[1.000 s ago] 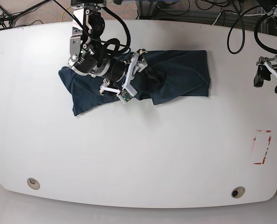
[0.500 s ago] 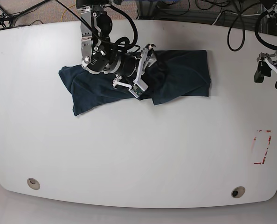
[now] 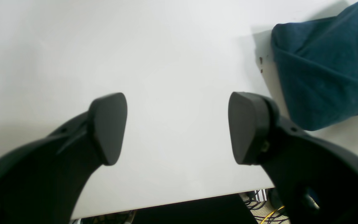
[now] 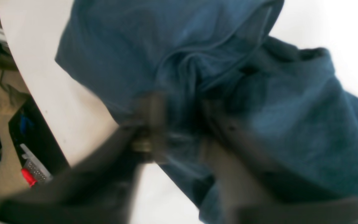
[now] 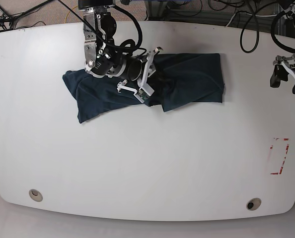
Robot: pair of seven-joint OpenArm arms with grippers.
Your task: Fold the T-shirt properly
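T-shirt [image 5: 187, 79] crumpled on table [image 5: 147, 163], right gripper [image 4: 179, 130] pinching it

Right gripper [image 4: 179, 124] fingers pinched together, arm reaching low; left gripper [image 3: 177, 127] fingers spread wide, hovering.

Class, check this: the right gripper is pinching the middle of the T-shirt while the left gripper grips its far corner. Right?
Not quite. The left gripper grips nothing: the left wrist view shows it open over bare table, beside the T-shirt. The right gripper does pinch the shirt.
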